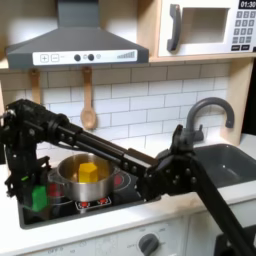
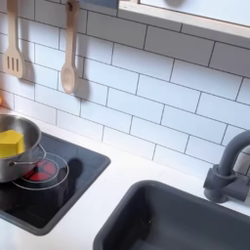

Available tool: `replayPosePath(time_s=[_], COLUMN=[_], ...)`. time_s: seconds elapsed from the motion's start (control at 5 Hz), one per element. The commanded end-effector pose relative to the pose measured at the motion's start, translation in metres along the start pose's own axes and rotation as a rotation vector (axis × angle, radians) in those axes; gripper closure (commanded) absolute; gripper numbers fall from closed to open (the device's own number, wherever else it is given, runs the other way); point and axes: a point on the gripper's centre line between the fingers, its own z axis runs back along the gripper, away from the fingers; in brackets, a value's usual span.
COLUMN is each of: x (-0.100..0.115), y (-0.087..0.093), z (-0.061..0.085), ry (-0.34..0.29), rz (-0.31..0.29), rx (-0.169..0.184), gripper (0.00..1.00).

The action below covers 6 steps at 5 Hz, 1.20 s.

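In the first exterior view my black arm reaches from the right across the stove to its left side. Its gripper hangs low at the stove's front left. The fingers merge into one dark shape, so I cannot tell how they stand or whether they hold anything. A silver pot stands on the stove just right of the gripper, with a yellow block inside. In the second exterior view the pot and its yellow block sit at the left edge.
A green object lies at the stove's front left. A grey faucet rises behind the sink. A wooden spoon and a spatula hang on the tiled wall. A range hood and a microwave sit overhead.
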Motion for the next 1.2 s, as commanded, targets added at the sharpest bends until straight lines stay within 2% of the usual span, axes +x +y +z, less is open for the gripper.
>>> replayPosePath(time_s=[0.0, 0.2, 0.6, 0.8, 1.0], x=[0.0, 0.0, -0.005, -0.006, -0.006], y=[0.005, 0.005, 0.005, 0.005, 0.005], z=[-0.001, -0.006, -0.029, -0.021, -0.02], ry=[-0.006, -0.001, 0.037, 0.011, 0.009], rz=[0.008, -0.002, -0.012, -0.004, -0.003], rx=[0.01, 0.02, 0.031, 0.032, 0.034], gripper=[1.0, 1.0, 1.0, 1.0, 1.0])
